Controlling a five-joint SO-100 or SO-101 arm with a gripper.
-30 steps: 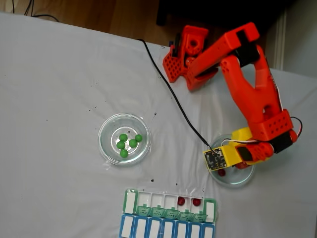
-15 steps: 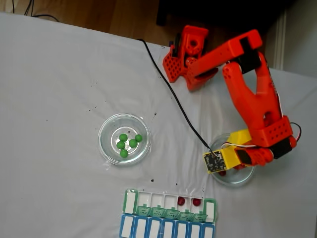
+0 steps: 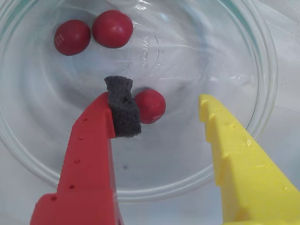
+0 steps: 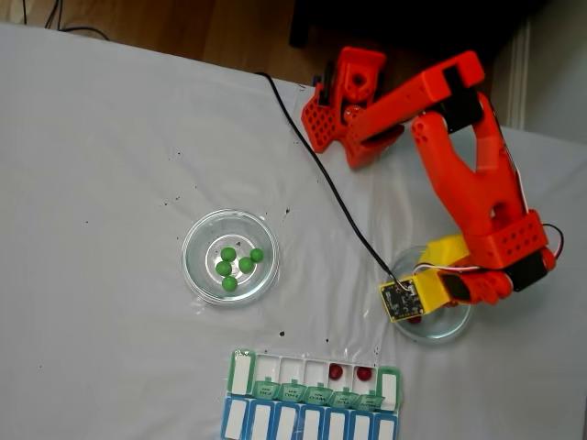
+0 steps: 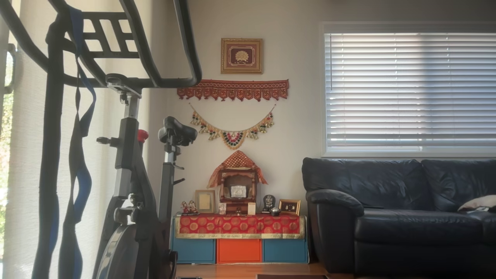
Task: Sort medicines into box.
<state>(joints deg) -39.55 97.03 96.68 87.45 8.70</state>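
Hovering wide open and empty inside the glass dish [image 3: 262, 93], the claw [image 3: 161, 105] brackets one red ball [image 3: 151, 106] touching its foam pad; closing squarely should stop it rolling. The box [image 4: 312, 380] lies beside the dish.

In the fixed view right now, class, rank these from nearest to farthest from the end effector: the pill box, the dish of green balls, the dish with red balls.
1. Dish with red balls: directly under the end effector.
2. Pill box: lower left.
3. Dish of green balls: far left.
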